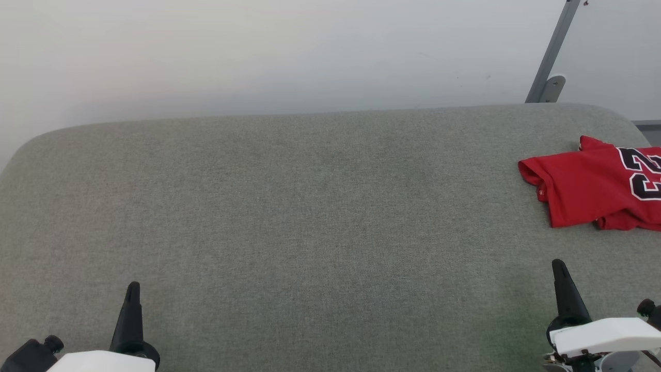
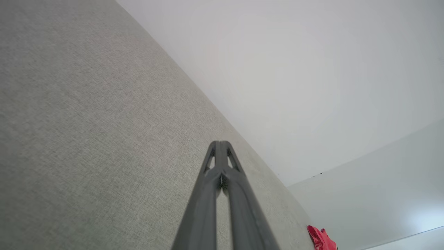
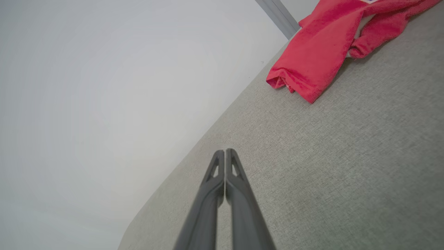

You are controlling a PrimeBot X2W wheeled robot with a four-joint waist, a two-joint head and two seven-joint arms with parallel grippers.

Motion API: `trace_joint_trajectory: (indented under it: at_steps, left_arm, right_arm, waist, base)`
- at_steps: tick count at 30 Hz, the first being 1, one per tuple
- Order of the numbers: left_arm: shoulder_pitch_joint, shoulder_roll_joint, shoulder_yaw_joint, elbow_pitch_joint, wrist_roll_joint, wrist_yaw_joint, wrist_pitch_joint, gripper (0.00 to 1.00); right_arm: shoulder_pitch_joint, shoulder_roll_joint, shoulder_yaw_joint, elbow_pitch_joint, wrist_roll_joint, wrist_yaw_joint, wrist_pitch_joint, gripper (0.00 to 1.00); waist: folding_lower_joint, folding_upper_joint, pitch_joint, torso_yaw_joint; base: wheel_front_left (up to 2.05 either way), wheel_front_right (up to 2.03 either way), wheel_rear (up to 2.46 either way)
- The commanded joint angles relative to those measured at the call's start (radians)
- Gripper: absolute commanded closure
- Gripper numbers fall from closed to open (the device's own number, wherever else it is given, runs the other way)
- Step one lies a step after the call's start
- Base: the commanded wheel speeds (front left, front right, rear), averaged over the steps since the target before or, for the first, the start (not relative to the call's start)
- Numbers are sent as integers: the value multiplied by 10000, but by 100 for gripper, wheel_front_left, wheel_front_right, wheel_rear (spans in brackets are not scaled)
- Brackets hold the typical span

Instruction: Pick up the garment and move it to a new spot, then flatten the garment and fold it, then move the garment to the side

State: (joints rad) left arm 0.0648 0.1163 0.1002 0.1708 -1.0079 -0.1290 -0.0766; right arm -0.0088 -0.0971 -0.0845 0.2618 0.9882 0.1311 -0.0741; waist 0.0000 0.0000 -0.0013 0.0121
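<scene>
The garment point(image 1: 588, 186), a red shirt with black white-outlined numerals, lies folded at the far right of the grey fabric surface point(image 1: 310, 206), cut off by the picture's right edge. It also shows in the right wrist view as the garment point(image 3: 322, 52) and as a small red corner, the garment point(image 2: 321, 239), in the left wrist view. My left gripper point(image 1: 133, 285) rests at the lower left, shut and empty, its tips touching point(image 2: 220, 142). My right gripper point(image 1: 557, 263) sits at the lower right, short of the shirt, also shut and empty point(image 3: 224, 151).
A pale wall runs behind the surface's rounded far edge. A grey metal post point(image 1: 552, 51) leans at the back right, close behind the shirt.
</scene>
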Motion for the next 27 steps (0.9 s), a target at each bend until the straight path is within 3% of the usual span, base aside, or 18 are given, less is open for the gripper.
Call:
trace_joint_trajectory:
  at_steps: [1,27]
  left_arm:
    - [-233,21,52,-68,-241,-13,72,100]
    - [-905,-248,84,256,-2631,-19,820,100]
  right_arm:
    - [-203,2,-36,-155,224,-1,96,100]
    - [-557,193,-149,-183,2688,-2,836,100]
  waist:
    - [0,0,0,-1]
    - [0,0,15,-40]
  base:
    - [0,0,0]
    - [0,0,0]
